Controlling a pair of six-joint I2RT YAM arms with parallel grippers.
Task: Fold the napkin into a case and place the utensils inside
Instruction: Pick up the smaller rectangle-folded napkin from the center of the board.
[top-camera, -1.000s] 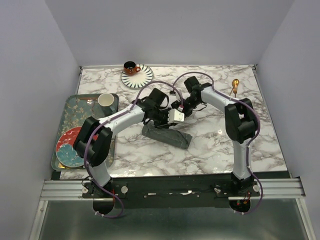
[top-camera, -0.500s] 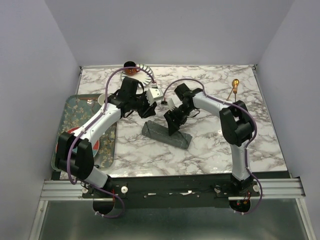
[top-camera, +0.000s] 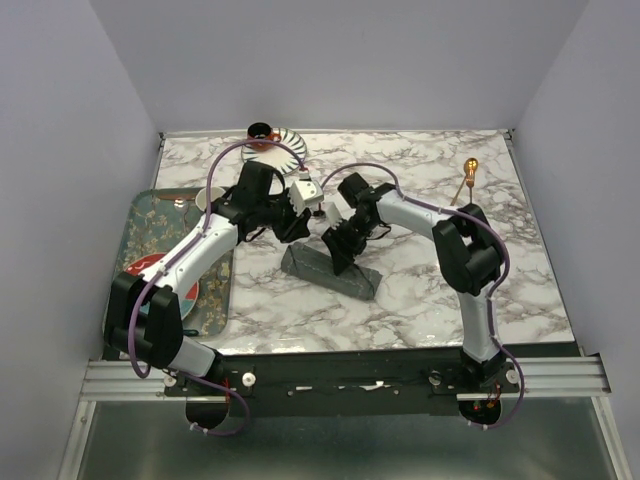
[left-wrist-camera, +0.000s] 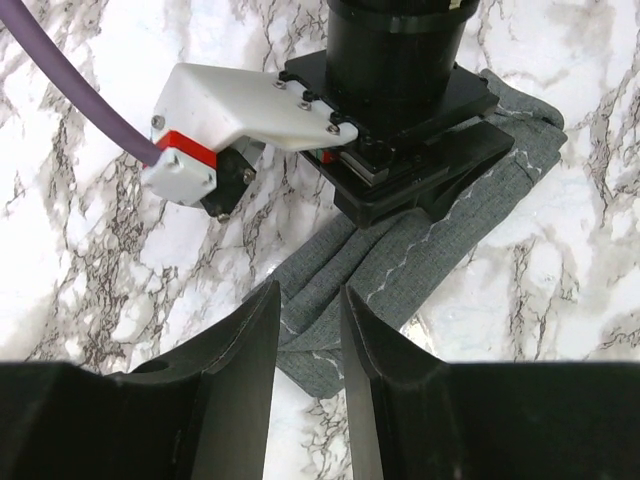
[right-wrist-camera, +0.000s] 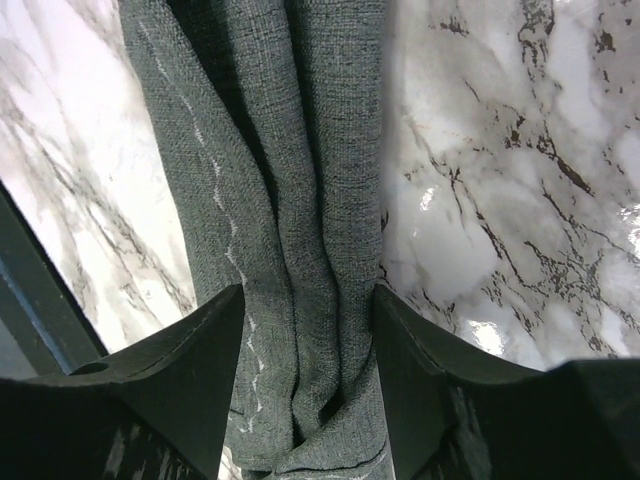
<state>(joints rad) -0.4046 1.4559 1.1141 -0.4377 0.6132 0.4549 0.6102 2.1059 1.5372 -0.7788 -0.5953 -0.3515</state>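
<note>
The napkin (top-camera: 358, 280), folded into a long narrow case, lies about midway across the marble surface (top-camera: 430, 300). It slants slightly, its right end a little closer to the near edge than its left. The right end effector (right-wrist-camera: 308, 300) is down on it near its middle. In the right wrist view, its two fingers (right-wrist-camera: 190, 370) sit against the bunched grey cloth on either side, and gathered folds fill the gap between them, so it is closing on the napkin. The left end effector (left-wrist-camera: 310, 300) hangs just beyond the cloth's left end, on the far side. Its fingers are held narrowly apart with nothing between them, and only the end of the cloth and bare marble show through the slit. In the left wrist view, the right arm's black wrist and white camera housing stand on the cloth just ahead. Two gold-copper utensils lie well apart from the napkin, toward the far right corner. An orange cup (top-camera: 262, 133) on a striped saucer (top-camera: 291, 148) sits at the far edge. A patterned tray (top-camera: 140, 215) rests at the left edge.
</note>
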